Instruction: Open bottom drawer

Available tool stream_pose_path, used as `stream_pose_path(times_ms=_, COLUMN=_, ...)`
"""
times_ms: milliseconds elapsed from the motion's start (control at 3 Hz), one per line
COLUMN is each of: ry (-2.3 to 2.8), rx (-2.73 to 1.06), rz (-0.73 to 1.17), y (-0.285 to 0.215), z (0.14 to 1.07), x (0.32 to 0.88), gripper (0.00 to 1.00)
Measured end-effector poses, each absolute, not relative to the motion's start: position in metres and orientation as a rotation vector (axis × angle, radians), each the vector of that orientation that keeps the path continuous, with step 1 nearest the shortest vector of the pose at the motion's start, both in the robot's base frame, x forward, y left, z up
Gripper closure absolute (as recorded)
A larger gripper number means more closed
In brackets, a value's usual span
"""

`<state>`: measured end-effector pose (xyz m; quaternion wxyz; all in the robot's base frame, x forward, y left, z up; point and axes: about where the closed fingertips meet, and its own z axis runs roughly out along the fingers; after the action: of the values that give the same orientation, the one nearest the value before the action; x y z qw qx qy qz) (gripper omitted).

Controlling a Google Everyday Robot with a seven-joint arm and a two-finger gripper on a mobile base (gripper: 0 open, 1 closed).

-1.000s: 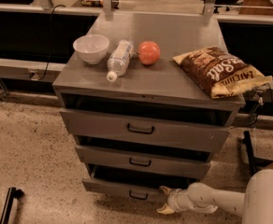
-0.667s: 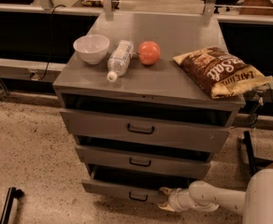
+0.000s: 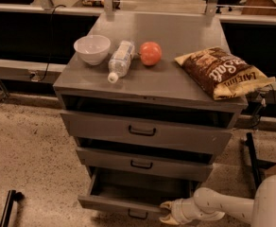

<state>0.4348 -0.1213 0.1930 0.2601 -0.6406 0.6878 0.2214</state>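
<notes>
The grey cabinet has three stacked drawers. The bottom drawer point(image 3: 128, 203) is pulled out, and its plain grey inside shows; its small black handle point(image 3: 137, 215) sits at the lower edge of the view. My gripper point(image 3: 168, 212), on a white arm coming from the lower right, is at the right end of the drawer's front panel, touching or just beside it. The middle drawer point(image 3: 142, 163) and the tall top drawer point(image 3: 145, 131) each stand out slightly.
On the cabinet top point(image 3: 176, 84) stand a white bowl point(image 3: 92, 48), a lying water bottle point(image 3: 119, 60), a red apple point(image 3: 150, 53) and a brown chip bag point(image 3: 221, 72). Speckled floor point(image 3: 29, 164) lies to the left. A black post point(image 3: 253, 160) stands right of the cabinet.
The bottom drawer has come further out towards the camera, and my gripper has moved with it, staying at the drawer's right front.
</notes>
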Motion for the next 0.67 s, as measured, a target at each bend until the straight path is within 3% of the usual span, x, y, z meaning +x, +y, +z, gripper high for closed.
stream_pose_path(times_ms=667, ry=1.839, rx=-1.747, rz=0.649, y=-0.1151, z=0.1978, x=0.4200, gripper=0.24)
